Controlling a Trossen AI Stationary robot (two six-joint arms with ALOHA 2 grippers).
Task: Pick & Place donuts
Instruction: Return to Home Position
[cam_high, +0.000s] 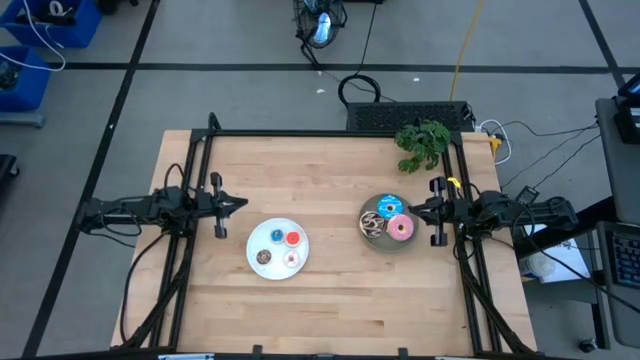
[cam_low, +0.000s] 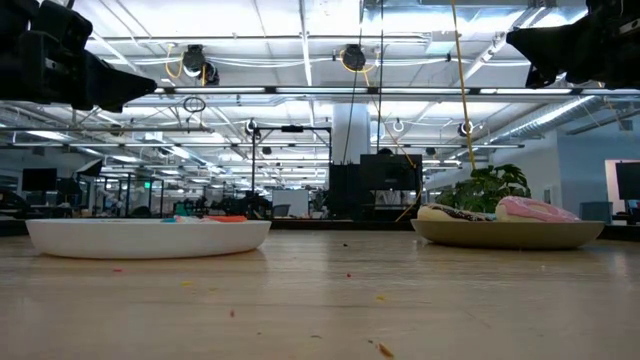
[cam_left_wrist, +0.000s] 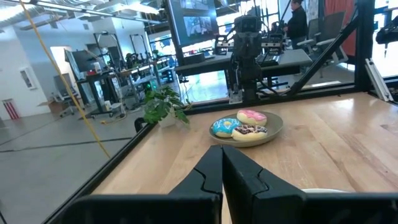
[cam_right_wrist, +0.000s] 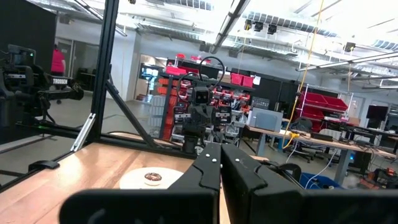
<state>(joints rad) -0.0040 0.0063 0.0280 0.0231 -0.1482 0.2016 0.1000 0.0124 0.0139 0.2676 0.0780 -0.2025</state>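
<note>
The white plate (cam_high: 254, 236) holds four tiny donuts: blue (cam_high: 277, 237), red (cam_high: 293, 238), brown (cam_high: 263, 257) and cream (cam_high: 291, 259). On the gray plate (cam_high: 388, 245) lie the blue sprinkled donut (cam_high: 389, 206), the pink donut (cam_high: 401, 229) and the brown-white donut (cam_high: 372, 224). My left gripper (cam_high: 243, 205) hangs shut in the air, left of and beyond the white plate. My right gripper (cam_high: 413, 208) is shut too, high over the gray plate's right rim. In the left wrist view, the shut left gripper (cam_left_wrist: 222, 155) points at the gray plate (cam_left_wrist: 273, 134). The right gripper (cam_right_wrist: 221, 152) faces the white plate (cam_right_wrist: 134, 180).
A small green plant (cam_high: 423, 143) stands at the table's far right corner. Black frame rails (cam_high: 330, 133) run along the far, left and right edges. Bare wood (cam_high: 330, 300) lies between the plates and the near edge. Crumbs dot the table (cam_low: 380, 348).
</note>
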